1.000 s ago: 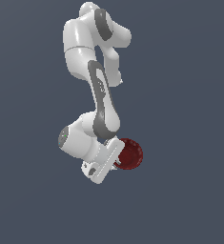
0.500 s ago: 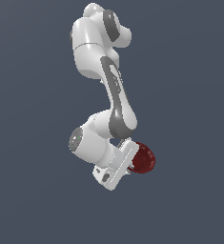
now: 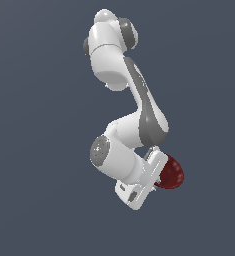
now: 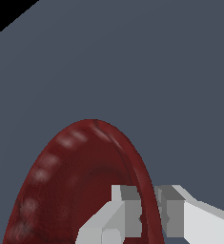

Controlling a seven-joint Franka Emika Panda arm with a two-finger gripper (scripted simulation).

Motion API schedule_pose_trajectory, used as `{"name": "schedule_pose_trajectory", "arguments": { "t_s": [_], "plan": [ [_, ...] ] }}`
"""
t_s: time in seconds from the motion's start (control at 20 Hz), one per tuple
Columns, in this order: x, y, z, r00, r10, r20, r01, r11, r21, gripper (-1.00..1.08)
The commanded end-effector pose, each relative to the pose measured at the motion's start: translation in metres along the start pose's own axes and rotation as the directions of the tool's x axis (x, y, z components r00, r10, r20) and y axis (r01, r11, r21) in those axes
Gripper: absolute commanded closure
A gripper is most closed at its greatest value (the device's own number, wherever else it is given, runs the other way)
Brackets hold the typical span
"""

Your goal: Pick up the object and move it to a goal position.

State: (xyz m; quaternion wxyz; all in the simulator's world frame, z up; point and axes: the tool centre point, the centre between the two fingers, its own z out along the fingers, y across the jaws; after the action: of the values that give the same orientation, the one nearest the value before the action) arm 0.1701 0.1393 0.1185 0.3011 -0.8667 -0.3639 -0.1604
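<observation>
The object point(image 3: 171, 173) is a glossy dark red dome-shaped bowl, held against the white hand of the arm toward the exterior view's right. In the wrist view the object point(image 4: 70, 181) fills the lower part of the picture, hollow side showing. My gripper point(image 4: 149, 214) is shut on its rim, one finger point(image 4: 118, 209) inside the bowl and the other finger point(image 4: 180, 212) outside. In the exterior view the fingers are mostly hidden behind the hand and the bowl.
Only a plain dark grey-blue surface point(image 3: 39, 150) shows around the arm. A black corner point(image 4: 4, 12) marks the edge of that surface in the wrist view.
The arm has swung toward the exterior view's right and slightly down, carrying the red object along in the gripper. The grip on the rim looks unchanged.
</observation>
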Motion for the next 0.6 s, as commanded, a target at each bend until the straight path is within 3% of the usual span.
{"name": "schedule_pose_trajectory", "arguments": {
  "t_s": [0.0, 0.55],
  "plan": [
    [0.016, -0.004, 0.001, 1.0, 0.0, -0.001, 0.0, 1.0, -0.002, 1.08],
    [0.049, -0.013, 0.005, 1.0, 0.0, -0.001, 0.0, 1.0, -0.002, 1.08]
  ]
}}
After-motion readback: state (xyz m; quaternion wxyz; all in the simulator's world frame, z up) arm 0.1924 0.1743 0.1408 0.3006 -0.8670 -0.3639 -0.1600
